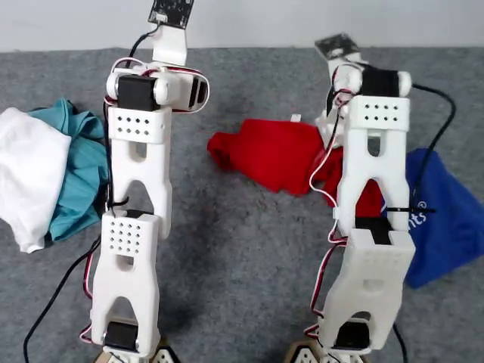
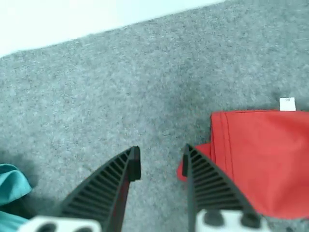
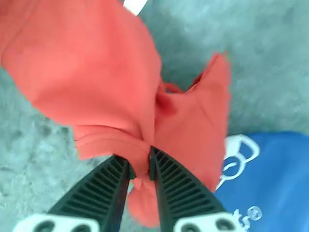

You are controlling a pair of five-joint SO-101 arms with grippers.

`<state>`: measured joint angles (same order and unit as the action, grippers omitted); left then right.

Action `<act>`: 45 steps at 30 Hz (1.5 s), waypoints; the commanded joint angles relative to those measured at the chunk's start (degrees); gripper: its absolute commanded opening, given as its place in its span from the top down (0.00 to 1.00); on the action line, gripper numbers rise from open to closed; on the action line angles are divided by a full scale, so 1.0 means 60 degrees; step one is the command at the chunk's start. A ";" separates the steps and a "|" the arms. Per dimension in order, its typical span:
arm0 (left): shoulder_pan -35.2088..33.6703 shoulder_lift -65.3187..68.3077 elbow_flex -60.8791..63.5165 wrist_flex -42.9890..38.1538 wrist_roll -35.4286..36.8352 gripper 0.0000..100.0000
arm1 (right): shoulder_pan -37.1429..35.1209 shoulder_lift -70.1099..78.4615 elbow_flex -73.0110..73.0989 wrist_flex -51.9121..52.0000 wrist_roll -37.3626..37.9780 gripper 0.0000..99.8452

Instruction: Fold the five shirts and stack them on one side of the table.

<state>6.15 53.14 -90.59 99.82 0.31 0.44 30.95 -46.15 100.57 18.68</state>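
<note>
Grey felt-topped table (image 1: 242, 249), far edge meeting a pale wall (image 1: 249, 23). Left arm (image 1: 136, 189) and right arm (image 1: 374, 189) stretch side by side away from the near edge, and bare felt shows between them.

Right arm lies across two garments. Blue shirt (image 1: 446, 219), with white print, is crumpled at the right edge of the table, partly under the arm. Red shirt (image 1: 276, 155) is bunched between the arms' far ends, one part running beneath the right arm and touching the blue one.

At the left edge, white shirt (image 1: 30, 174) rests on top of teal shirt (image 1: 76, 174), just beside the left arm.

Red and white wires (image 1: 321, 170) loop off the right arm over the red cloth.

Right gripper (image 3: 140, 162) is clenched on a gathered fold of the red shirt, fabric spreading out beyond the fingertips.

Left gripper (image 2: 161, 159) is released, jaws apart over bare felt; the red shirt's hem sits just beside one fingertip, its small white label (image 2: 287, 103) at the far corner
</note>
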 commanded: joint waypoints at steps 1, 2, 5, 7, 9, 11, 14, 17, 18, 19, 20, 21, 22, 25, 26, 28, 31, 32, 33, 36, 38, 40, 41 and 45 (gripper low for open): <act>0.0132 0.0190 0.0271 0.0103 -0.0088 0.85 | 0.0725 -0.0579 0.0220 0.0374 -0.0630 0.99; 0.0278 0.0425 0.0564 0.0103 -0.0088 0.85 | 0.1048 -0.0579 0.0220 0.0374 -0.0777 0.99; 0.0645 0.1128 0.1209 0.0088 -0.0088 0.85 | 0.1927 -0.0593 0.0278 0.0403 -0.0821 0.99; 0.0967 0.1538 0.1209 0.0044 -0.0088 0.85 | 0.2396 -0.0667 0.0703 0.0403 -0.0806 0.99; 0.1407 0.1758 0.1165 0.0029 -0.0088 0.85 | 0.2659 -0.0681 0.1480 0.0403 -0.0806 0.99; 0.1861 0.1832 0.0945 0.0029 -0.0088 0.85 | 0.2718 -0.0608 0.2462 0.0388 -0.0674 0.99; 0.2388 0.1846 0.0901 0.0029 -0.0103 0.85 | 0.2674 -0.0637 0.3560 0.0359 -0.0337 0.97; 0.2711 0.2095 0.1018 0.0029 -0.0117 0.85 | 0.2718 -0.0872 0.3766 0.0403 -0.0469 0.89; 0.2769 0.2242 0.1004 0.0029 -0.0117 0.85 | 0.2718 -0.1033 0.3780 0.0403 -0.0469 0.86; 0.2784 0.2432 0.1004 0.0029 -0.0117 0.85 | 0.2718 -0.1223 0.3824 0.0403 -0.0469 0.83; 0.2799 0.2637 0.1004 0.0029 -0.0117 0.85 | 0.2689 -0.1443 0.3853 0.0403 -0.0469 0.82; 0.2784 0.2813 0.1004 0.0029 -0.0117 0.85 | 0.2674 -0.1736 0.3868 0.0403 -0.0469 0.81; 0.2740 0.2989 0.1004 0.0029 -0.0117 0.85 | 0.2659 -0.2044 0.3883 0.0403 -0.0454 0.81; 0.2681 0.3414 0.1004 -0.0073 -0.0132 0.85 | 0.2703 -0.3099 0.3883 0.0403 -0.0425 0.81; 0.2667 0.3546 0.1004 -0.0161 -0.0132 0.85 | 0.2703 -0.3495 0.3883 0.0403 -0.0410 0.81; 0.2637 0.3736 0.1004 -0.0220 -0.0132 0.85 | 0.2718 -0.4271 0.3883 0.0388 -0.0454 0.81; 0.2535 0.3839 0.1004 -0.0234 -0.0161 0.88 | 0.2718 -0.5238 0.3883 0.0388 -0.0469 0.81; 0.2462 0.3839 0.1004 -0.0234 -0.0220 0.91 | 0.2718 -0.5473 0.3883 0.0374 -0.0469 0.81; 0.2315 0.3839 0.1004 -0.0249 -0.0425 0.95 | 0.2718 -0.5648 0.3883 0.0374 -0.0469 0.81; 0.1582 0.3824 0.1004 -0.0205 -0.1275 0.98 | 0.2733 -0.5897 0.3912 0.0374 -0.0469 0.81; 0.0879 0.3824 0.1004 -0.0176 -0.1333 0.99 | 0.2689 -0.5956 0.4161 0.0374 -0.0469 0.81; 0.0132 0.3824 0.0989 -0.0088 -0.1245 0.99 | 0.2630 -0.5912 0.4571 0.0374 -0.0484 0.81; -0.0220 0.3824 0.0960 0.0000 -0.1172 0.99 | 0.2527 -0.5897 0.4821 0.0374 -0.0484 0.81; -0.1421 0.3824 0.0579 0.0103 -0.1128 0.99 | 0.2059 -0.5883 0.6183 0.0344 -0.0425 0.81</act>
<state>3.69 76.35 -84.35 99.38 -6.73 15.21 -2.37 -12.84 100.57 15.69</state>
